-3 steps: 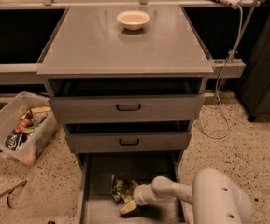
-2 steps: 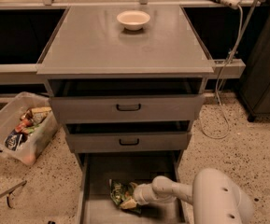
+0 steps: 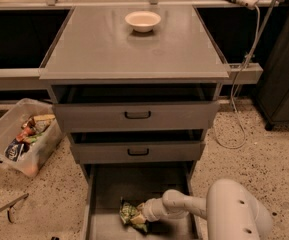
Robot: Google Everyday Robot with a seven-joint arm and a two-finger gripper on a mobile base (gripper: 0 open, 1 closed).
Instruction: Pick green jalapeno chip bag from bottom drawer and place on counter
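Observation:
The green jalapeno chip bag (image 3: 130,215) lies crumpled on the floor of the bottom drawer (image 3: 109,184), which is pulled out below the two upper drawers. My gripper (image 3: 140,215) reaches into the drawer from the right on a white arm and sits against the bag's right edge. The counter (image 3: 134,49) is the flat grey top of the cabinet, far above the gripper.
A white bowl (image 3: 143,20) stands at the back of the counter. Two shallower drawers (image 3: 136,115) with black handles are partly open above the bottom drawer. A clear bin of snack packets (image 3: 19,136) lies on the floor at left. A white cable (image 3: 244,84) hangs at right.
The gripper and the bag have shifted slightly toward the drawer's front; otherwise the scene is the same.

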